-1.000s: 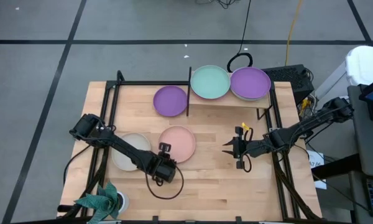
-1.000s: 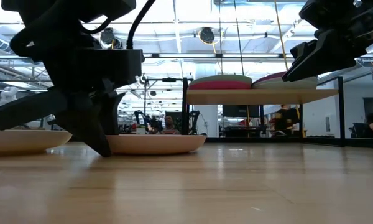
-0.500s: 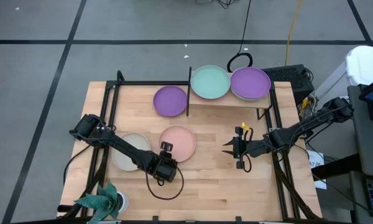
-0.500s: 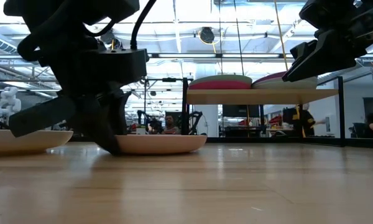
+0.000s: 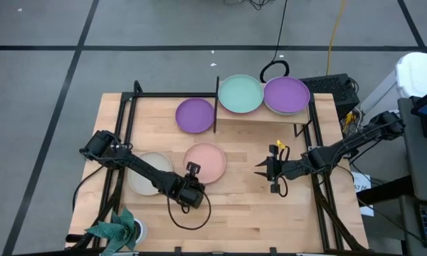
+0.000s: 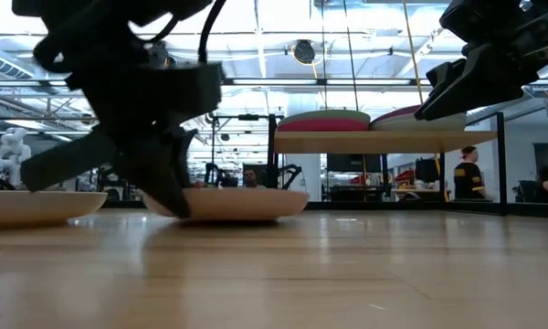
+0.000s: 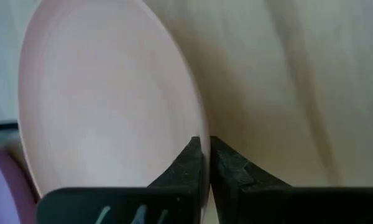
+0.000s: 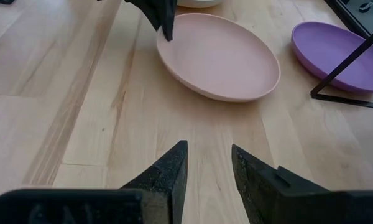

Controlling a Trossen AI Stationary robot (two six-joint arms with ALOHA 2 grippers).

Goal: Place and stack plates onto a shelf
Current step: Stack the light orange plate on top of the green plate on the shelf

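Observation:
A peach plate (image 5: 206,161) lies in the middle of the table, and my left gripper (image 5: 193,171) is shut on its near rim. Left of it, partly under my left arm, lies a beige plate (image 5: 146,173). A purple plate (image 5: 195,115) sits on the table beside the shelf's black upright. The shelf (image 5: 270,119) at the far right bears a stack topped by a mint plate (image 5: 240,94) and another topped by a purple plate (image 5: 287,94). My right gripper (image 5: 258,169) hangs open above the table, right of the peach plate. My left gripper pinches the peach plate's rim (image 7: 201,127) at the plate's near edge, one finger over the inside of the plate and one outside it. The fingers (image 8: 164,20) slant down from the table's near left. The plate's far part rests on the table.
Black frame rails (image 5: 128,121) run along the table's left, far and right sides. A teal plant (image 5: 114,231) stands at the near left corner. A cable loop (image 5: 188,215) hangs by my left wrist. Bare wood lies in the near middle (image 5: 235,213).
My left gripper has shut on the peach plate's near rim and rolled a little at the wrist. The plate has shifted slightly toward the table's right.

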